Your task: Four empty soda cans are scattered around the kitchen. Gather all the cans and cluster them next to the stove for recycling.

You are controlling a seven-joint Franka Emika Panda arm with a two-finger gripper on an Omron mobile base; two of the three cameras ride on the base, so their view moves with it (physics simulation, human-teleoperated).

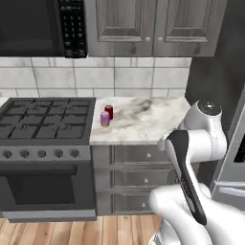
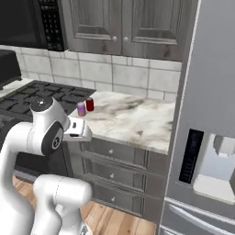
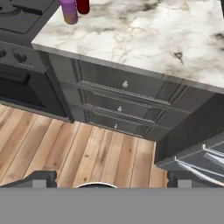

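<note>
— While the arm is folded back over the floor, what is around it?

— Dark drawers (image 3: 124,84) under the marble counter (image 1: 143,119), wood floor (image 3: 87,153) below, a steel fridge (image 2: 206,137) on the right, a microwave (image 1: 43,26) and grey cabinets (image 1: 153,26) above.

— Anything between the gripper (image 3: 112,177) and the cans?

— Nothing on the counter; its front edge and the drawers lie between them.

— Where are the cans?

— A red can (image 1: 109,112) and a purple can (image 1: 105,119) stand upright, just beside each other, next to the stove (image 1: 45,119), at the counter's left end. In the hand view they sit at the top left, well apart from the fingertips (image 3: 41,177).

— And the jaws?

— Spread wide, holding nothing.
</note>
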